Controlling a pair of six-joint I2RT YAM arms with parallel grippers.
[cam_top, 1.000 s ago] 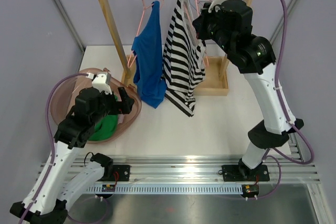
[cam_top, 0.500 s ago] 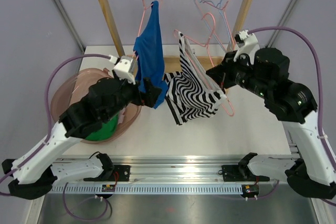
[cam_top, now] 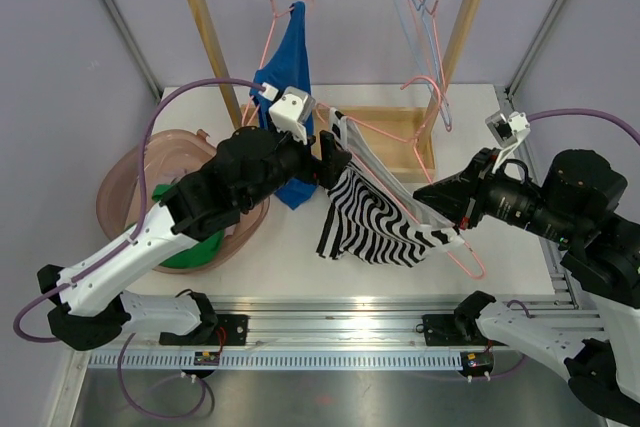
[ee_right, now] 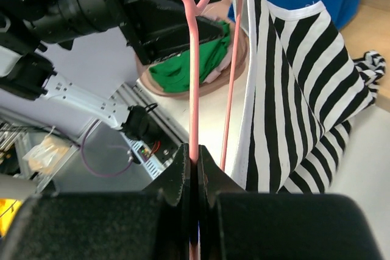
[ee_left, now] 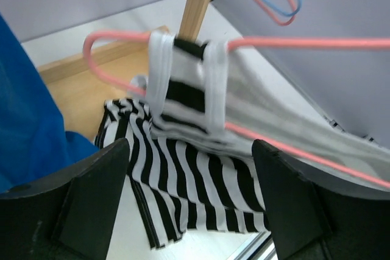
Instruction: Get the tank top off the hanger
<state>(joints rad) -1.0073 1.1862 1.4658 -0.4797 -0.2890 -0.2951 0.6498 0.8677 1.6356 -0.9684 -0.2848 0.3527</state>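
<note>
right wrist: right pincer (ee_right: 194, 158) clamps the pink hanger (ee_right: 192, 83) bearing the tank top (ee_right: 301, 89); left pincer (ee_left: 190, 153) gapes.

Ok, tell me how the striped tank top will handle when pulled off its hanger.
Black-and-white striped fabric tank top likely floppy: it sags and bunches below the thin pink wire hanger. Probably light, since that wire carries it.

I can read no text, label, brand or number in any of my three views. The small coloured tags (cam_top: 209, 356) on the rail (cam_top: 340, 332) by the arm bases are too small for me to make out.
</note>
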